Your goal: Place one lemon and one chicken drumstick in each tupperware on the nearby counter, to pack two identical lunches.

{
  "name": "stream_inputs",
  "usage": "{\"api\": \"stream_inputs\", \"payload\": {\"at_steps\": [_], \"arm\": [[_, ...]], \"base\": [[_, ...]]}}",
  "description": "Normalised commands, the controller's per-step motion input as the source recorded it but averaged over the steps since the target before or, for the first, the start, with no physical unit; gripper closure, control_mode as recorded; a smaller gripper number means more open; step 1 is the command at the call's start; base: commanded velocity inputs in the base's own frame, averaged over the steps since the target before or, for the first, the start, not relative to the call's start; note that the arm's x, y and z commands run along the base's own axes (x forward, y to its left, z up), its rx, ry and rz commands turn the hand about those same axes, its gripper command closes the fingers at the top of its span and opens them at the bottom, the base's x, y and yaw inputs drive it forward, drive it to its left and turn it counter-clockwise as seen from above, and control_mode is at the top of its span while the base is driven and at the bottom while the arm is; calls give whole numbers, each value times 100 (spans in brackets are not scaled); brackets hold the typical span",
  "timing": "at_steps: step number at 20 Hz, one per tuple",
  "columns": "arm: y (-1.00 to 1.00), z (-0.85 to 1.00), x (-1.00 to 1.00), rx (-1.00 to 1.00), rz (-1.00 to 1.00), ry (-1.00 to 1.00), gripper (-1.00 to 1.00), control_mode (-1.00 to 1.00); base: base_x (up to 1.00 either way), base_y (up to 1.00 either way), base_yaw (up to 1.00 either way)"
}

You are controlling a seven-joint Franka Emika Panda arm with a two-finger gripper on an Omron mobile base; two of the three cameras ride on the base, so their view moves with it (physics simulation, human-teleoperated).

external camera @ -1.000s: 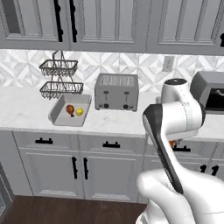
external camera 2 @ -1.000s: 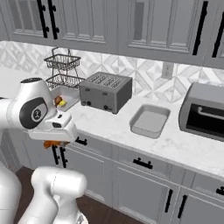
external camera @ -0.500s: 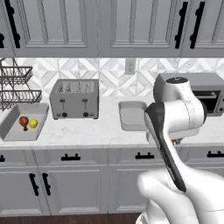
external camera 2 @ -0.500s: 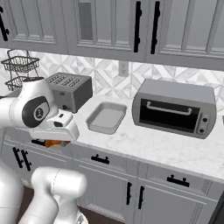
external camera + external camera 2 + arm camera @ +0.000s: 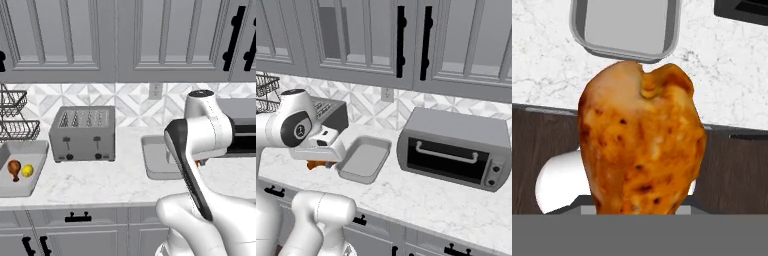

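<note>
Chicken drumstick [image 5: 643, 140], browned and mottled, clamped in the hand [image 5: 320, 161] and standing up straight out of it, thick end outward, toward the empty tupperware. Hand narrowed onto the drumstick, finger tips hidden behind the meat in the hand view; a sliver of the orange meat [image 5: 316, 164] visible under the hand in the right base view and beside the arm [image 5: 197, 163] in the left base view. Empty grey tupperware [image 5: 362, 159] on the white marble-look table [image 5: 421, 197], lying just beyond the held drumstick, farther in from the table's edge; drumstick apart from the tupperware, not over its floor. Second tupperware [image 5: 20, 180], well to the left of the empty tupperware, past the toaster [image 5: 83, 133], holding another drumstick [image 5: 14, 169] and a lemon [image 5: 27, 171] side by side. Wire basket rack [image 5: 14, 117] behind the second tupperware, against the tiled wall. Toaster oven [image 5: 456, 147], to the right of the empty tupperware, door closed. Grey panelled wall cabinets [image 5: 115, 40] above the empty tupperware, black bar handles.
</note>
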Motion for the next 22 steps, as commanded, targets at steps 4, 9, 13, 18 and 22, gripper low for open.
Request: {"api": "stream_inputs", "payload": {"at_steps": [4, 9, 13, 18, 22], "arm": [[0, 0, 0, 0, 0, 0, 100, 100], [0, 0, 0, 0, 0, 0, 100, 100], [0, -5, 89, 1, 10, 0, 100, -100], [0, -24, 100, 4, 20, 0, 100, -100], [0, -38, 100, 5, 25, 0, 100, -100]], "base": [[50, 25, -3], [36, 0, 0], [0, 0, 0], [0, 0, 0], [0, 0, 0]]}}
